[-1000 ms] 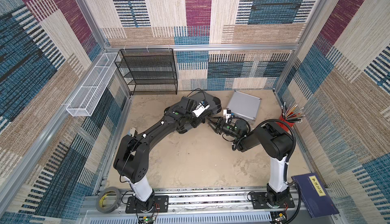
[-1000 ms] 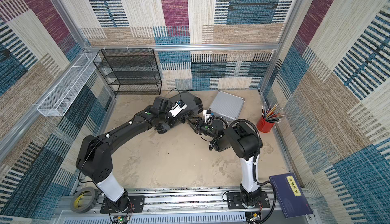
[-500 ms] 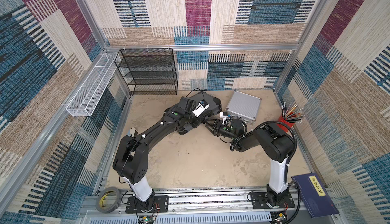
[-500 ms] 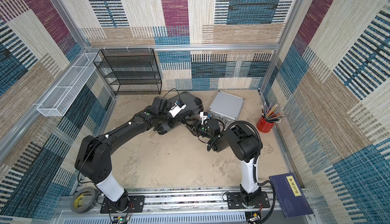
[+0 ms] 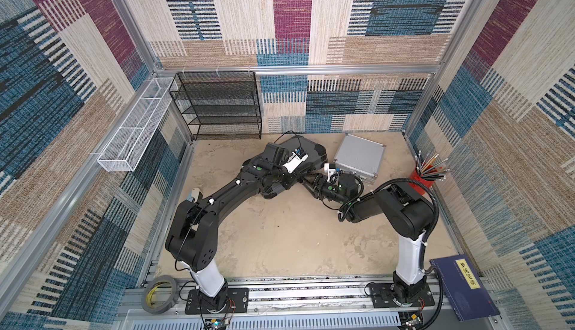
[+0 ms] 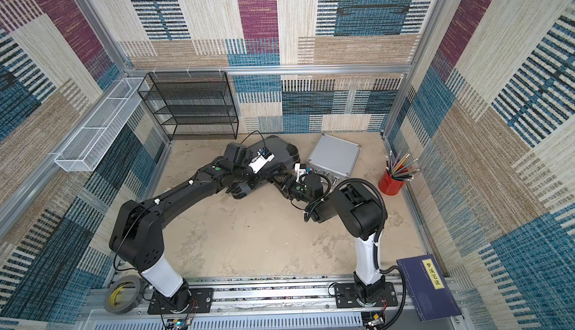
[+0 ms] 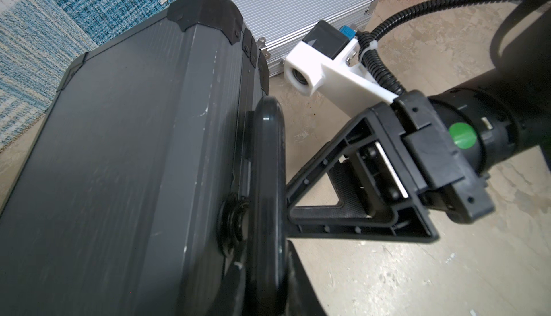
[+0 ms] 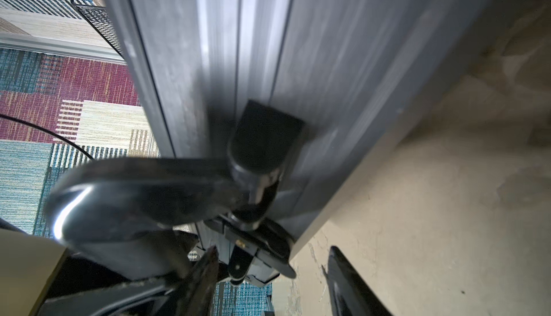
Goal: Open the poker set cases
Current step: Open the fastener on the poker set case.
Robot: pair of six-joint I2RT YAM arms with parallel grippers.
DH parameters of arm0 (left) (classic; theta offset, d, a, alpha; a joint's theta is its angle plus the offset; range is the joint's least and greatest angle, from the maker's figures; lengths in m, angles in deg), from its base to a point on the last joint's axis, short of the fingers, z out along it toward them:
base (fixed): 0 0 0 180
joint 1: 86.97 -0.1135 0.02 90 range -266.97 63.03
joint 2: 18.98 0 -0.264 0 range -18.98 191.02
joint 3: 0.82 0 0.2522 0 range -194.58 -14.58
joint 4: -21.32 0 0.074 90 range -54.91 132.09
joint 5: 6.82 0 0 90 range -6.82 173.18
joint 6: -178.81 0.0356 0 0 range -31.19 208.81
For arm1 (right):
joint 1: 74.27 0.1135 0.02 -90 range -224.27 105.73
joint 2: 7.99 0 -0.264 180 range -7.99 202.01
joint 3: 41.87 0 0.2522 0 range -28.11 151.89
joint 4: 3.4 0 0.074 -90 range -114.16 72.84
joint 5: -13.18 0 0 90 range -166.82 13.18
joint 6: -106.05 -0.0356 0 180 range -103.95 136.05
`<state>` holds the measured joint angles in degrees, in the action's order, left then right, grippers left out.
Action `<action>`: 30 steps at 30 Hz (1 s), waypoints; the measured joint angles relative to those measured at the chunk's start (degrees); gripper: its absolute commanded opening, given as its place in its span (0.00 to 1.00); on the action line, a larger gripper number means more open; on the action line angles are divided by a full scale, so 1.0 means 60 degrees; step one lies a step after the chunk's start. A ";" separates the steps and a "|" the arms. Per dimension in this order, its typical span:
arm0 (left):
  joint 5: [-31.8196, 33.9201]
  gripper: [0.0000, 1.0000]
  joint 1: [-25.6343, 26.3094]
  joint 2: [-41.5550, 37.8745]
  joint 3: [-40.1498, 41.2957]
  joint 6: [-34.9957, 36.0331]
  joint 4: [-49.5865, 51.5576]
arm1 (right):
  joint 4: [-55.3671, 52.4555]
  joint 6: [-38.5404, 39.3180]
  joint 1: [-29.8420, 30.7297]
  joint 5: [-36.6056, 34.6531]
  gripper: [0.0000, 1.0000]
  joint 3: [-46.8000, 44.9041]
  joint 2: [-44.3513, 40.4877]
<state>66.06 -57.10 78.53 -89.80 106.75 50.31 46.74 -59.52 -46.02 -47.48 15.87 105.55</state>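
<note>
The large dark grey poker set case (image 5: 312, 154) (image 6: 281, 154) (image 7: 119, 150) lies with its lid down at the back middle of the floor. My left gripper (image 7: 265, 284) is shut on its black handle (image 7: 268, 180) (image 8: 134, 192). My right gripper (image 5: 306, 182) (image 6: 280, 182) (image 8: 274, 275) stands open at the case's front side. A black latch (image 8: 259, 252) sits between its fingers (image 8: 346, 278), and I cannot tell if they touch it. The ribbed silver case (image 5: 357, 157) (image 6: 334, 155) (image 7: 298, 4) lies closed just right of the dark one.
A black wire-mesh rack (image 5: 217, 107) stands against the back wall, with a white wire basket (image 5: 133, 126) on the left wall. A red cup of pencils (image 5: 421, 179) stands at the right wall. A tape roll (image 5: 160, 294) and a blue book (image 5: 463, 288) lie at the front rail.
My right gripper has shifted a little left, closer to the dark case's front side. The left arm has held still on the handle.
</note>
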 measured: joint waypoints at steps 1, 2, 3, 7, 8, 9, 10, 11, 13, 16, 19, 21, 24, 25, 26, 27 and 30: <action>-0.0004 0.00 0.0000 0.0000 0.0004 -0.0004 0.0000 | 0.0000 0.0000 0.0011 0.0000 0.59 0.0011 0.0000; -0.0018 0.00 0.0000 0.0000 0.0004 -0.0018 -0.0007 | -0.0044 0.0000 0.0022 -0.0011 0.58 0.0033 0.0000; -0.0025 0.00 0.0000 0.0000 0.0018 -0.0025 -0.0022 | -0.0069 -0.0004 0.0029 -0.0033 0.57 0.0058 0.0000; -0.0066 0.00 0.0000 0.0000 0.0076 -0.0055 -0.0069 | -0.0131 -0.0011 0.0047 -0.0171 0.54 0.0186 0.0000; -0.0066 0.00 0.0000 0.0000 0.0076 -0.0058 -0.0073 | -0.0160 -0.0015 0.0051 -0.0178 0.53 0.0208 0.0000; -0.0066 0.00 0.0000 0.0000 0.0076 -0.0066 -0.0087 | -0.0204 -0.0033 0.0062 -0.0204 0.52 0.0226 0.0000; -0.0066 0.00 -0.0004 0.0000 0.0084 -0.0087 -0.0138 | -0.0226 -0.0087 0.0080 -0.0244 0.51 0.0233 0.0000; -0.0076 0.00 0.0000 0.0000 0.0095 -0.0146 -0.0197 | -0.0244 -0.0087 0.0095 -0.0240 0.50 0.0240 0.0000; -0.0120 0.00 0.0000 0.0000 0.0109 -0.0259 -0.0295 | -0.0277 -0.0124 0.0109 -0.0244 0.49 0.0259 0.0000; -0.0135 0.00 -0.0004 0.0000 0.0113 -0.0321 -0.0353 | -0.0321 -0.0186 0.0120 -0.0240 0.45 0.0288 0.0000; -0.0135 0.00 -0.0004 0.0000 0.0127 -0.0379 -0.0408 | -0.0339 -0.0208 0.0146 -0.0240 0.42 0.0295 0.0000; -0.0135 0.00 -0.0004 0.0004 0.0127 -0.0397 -0.0426 | -0.0339 -0.0259 0.0149 -0.0237 0.39 0.0295 0.0000; -0.0131 0.00 -0.0007 0.0015 0.0135 -0.0444 -0.0495 | -0.0342 -0.0266 0.0153 -0.0208 0.33 0.0299 -0.0018; -0.0131 0.00 -0.0007 0.0018 0.0142 -0.0459 -0.0532 | -0.0379 -0.0259 0.0153 -0.0211 0.32 0.0299 -0.0033; -0.0131 0.00 -0.0011 0.0018 0.0146 -0.0459 -0.0561 | -0.0393 -0.0259 0.0153 -0.0233 0.31 0.0299 -0.0036; -0.0131 0.00 -0.0011 0.0018 0.0146 -0.0459 -0.0576 | -0.0408 -0.0255 0.0153 -0.0237 0.29 0.0299 -0.0051; -0.0117 0.00 -0.0011 0.0022 0.0153 -0.0470 -0.0652 | -0.0517 -0.0255 0.0149 -0.0244 0.27 0.0310 -0.0098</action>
<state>65.36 -57.16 78.66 -88.89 103.93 46.40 43.64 -61.05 -45.12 -48.94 17.73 104.96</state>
